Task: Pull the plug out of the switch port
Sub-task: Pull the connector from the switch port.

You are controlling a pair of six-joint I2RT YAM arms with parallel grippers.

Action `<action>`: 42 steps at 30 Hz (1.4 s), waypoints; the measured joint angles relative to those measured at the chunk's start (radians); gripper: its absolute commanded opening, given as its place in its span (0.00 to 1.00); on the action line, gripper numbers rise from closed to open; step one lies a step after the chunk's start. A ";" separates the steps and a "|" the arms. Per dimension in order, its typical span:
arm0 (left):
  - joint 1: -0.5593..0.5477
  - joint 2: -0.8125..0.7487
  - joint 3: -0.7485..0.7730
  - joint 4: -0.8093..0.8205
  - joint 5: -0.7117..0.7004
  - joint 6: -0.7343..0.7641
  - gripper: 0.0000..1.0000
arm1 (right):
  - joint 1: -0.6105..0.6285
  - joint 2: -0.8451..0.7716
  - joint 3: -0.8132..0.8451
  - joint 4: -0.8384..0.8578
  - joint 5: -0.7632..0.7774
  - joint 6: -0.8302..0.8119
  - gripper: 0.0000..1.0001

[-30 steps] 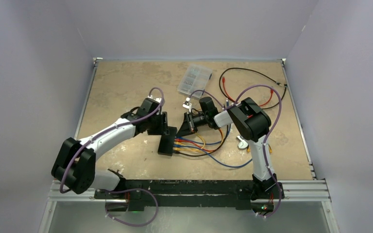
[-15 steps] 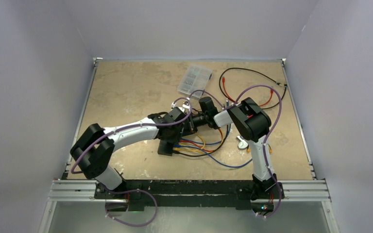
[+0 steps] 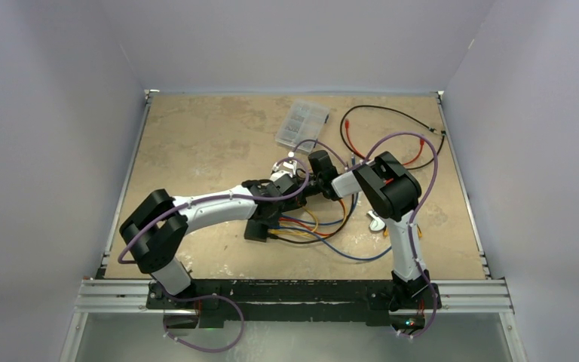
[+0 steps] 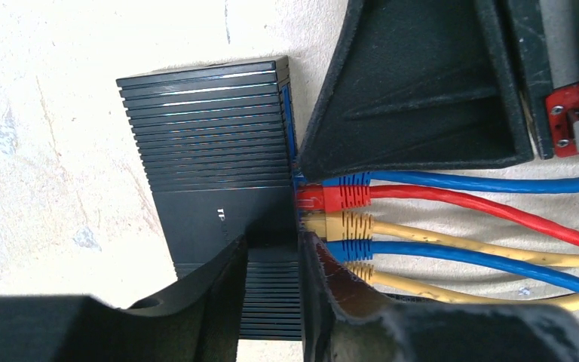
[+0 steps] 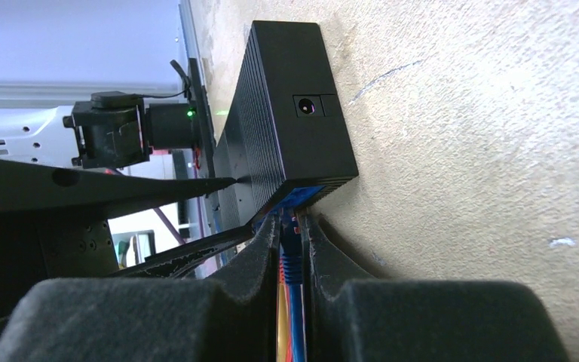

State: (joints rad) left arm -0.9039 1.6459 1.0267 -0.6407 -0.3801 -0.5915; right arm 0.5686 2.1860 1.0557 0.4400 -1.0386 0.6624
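Near the middle of the surface [image 3: 196,136], the switch [image 3: 258,228] lies flat, its row of sockets facing right in the top view, and both of your arms are down over it.

Your right gripper [image 5: 289,223] is pressed closed on the blue plug [image 5: 289,260] at the end of the row. In the right wrist view its 2 fingers [image 5: 324,256] pinch the plug's boot from either side, right at the socket, and the plug sits in its port.

Your left gripper [image 4: 271,245] stands only a narrow gap apart, with nothing caught in that gap. In the left wrist view, one of its fingers [image 4: 196,302] lies over the ribbed top of the switch and the other over the socket edge. The right wrist view shows 1 left fingertip meeting the top face; you cannot tell how hard it presses.

A red plug [image 4: 339,197] and a yellow plug [image 4: 339,224] sit in the next 2 sockets, and their cables [image 4: 497,226] trail off across the surface.
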 measured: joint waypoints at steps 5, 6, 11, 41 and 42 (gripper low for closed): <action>-0.005 0.000 0.002 0.004 -0.004 -0.021 0.21 | 0.000 -0.003 -0.002 -0.003 0.001 -0.009 0.00; -0.006 0.000 0.002 0.004 -0.005 -0.026 0.21 | 0.000 -0.003 -0.003 -0.003 0.002 -0.011 0.00; -0.007 0.008 0.010 0.000 -0.011 -0.045 0.20 | 0.002 -0.009 -0.008 -0.004 0.011 -0.027 0.00; 0.000 0.029 0.016 -0.002 -0.087 -0.046 0.24 | -0.027 -0.138 -0.063 -0.177 0.146 -0.200 0.00; 0.000 0.029 0.016 -0.001 -0.086 -0.043 0.25 | -0.027 -0.141 -0.058 -0.191 0.154 -0.202 0.00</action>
State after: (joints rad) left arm -0.9043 1.6749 1.0428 -0.6415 -0.4664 -0.6342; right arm 0.5411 2.0449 0.9981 0.2489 -0.8841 0.4603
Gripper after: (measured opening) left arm 0.219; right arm 0.111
